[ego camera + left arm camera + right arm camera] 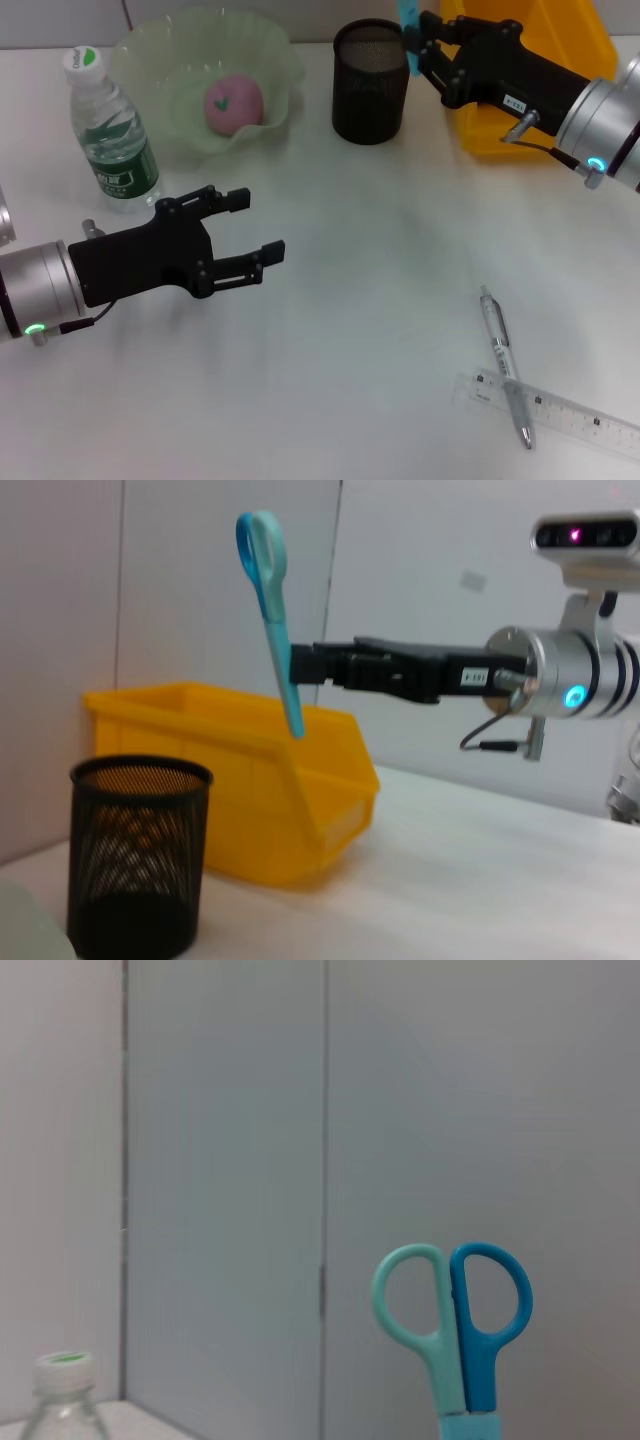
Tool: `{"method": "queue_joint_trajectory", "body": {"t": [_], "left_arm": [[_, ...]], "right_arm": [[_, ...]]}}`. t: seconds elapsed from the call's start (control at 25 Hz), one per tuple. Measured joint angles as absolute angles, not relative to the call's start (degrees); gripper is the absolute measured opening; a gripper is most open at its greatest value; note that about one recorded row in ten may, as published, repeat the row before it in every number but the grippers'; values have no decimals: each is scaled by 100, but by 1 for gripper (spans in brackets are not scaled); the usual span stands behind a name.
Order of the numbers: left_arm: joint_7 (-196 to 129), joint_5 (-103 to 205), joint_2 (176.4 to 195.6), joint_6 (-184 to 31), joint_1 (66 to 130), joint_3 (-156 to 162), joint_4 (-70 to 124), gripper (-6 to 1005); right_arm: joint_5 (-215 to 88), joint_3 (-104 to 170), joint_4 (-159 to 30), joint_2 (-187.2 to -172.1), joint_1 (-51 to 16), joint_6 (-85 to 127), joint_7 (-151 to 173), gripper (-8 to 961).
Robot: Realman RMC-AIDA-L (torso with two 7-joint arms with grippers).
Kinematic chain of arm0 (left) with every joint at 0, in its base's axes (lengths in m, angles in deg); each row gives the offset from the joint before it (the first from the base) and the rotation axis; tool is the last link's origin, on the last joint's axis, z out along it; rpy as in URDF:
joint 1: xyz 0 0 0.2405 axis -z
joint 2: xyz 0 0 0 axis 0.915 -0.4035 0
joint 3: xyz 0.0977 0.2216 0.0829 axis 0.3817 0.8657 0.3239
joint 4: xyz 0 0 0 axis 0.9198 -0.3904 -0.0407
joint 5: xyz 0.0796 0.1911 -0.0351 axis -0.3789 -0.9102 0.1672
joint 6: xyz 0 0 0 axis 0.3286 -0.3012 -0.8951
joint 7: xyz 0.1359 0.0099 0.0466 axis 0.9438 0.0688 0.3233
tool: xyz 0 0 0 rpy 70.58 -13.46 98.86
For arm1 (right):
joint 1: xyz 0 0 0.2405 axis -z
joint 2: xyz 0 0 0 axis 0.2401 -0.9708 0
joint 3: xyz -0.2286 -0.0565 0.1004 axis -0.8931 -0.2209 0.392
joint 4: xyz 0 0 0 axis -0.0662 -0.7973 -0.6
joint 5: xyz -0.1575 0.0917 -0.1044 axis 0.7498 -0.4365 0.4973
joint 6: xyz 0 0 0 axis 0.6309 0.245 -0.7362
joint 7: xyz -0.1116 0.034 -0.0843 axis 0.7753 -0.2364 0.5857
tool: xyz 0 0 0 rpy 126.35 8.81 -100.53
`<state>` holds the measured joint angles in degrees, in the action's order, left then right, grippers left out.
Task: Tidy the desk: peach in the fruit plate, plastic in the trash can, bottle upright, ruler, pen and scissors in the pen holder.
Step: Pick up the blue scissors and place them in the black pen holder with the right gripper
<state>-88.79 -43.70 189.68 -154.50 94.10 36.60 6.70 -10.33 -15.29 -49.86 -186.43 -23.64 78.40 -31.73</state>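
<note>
Scissors (270,620) clamped upright in right gripper (415,45) jaws, beside pen holder (370,82)

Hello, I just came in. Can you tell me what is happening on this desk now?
The right gripper holds the scissors upright in the air, handles up, near the pen holder and in front of the trash can. The left gripper hovers open over the desk. The peach lies in the fruit plate, the bottle stands upright, and the pen lies across the ruler.
</note>
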Motion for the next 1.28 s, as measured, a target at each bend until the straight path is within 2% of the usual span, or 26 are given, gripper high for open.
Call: {"method": "queue_joint_trajectory", "body": {"t": [0.44, 1.28], "left_arm": [[-8489, -3934, 18975, -15449, 9382, 3657, 964, 831], [-8445, -3865, 18984, -15487, 9424, 3699, 1071, 831]], "right_arm": [[-1953, -1540, -5498, -18676, -2689, 7769, -2496, 199], [-2154, -1590, -6030, -18680, -3673, 6136, -2458, 202]]}}
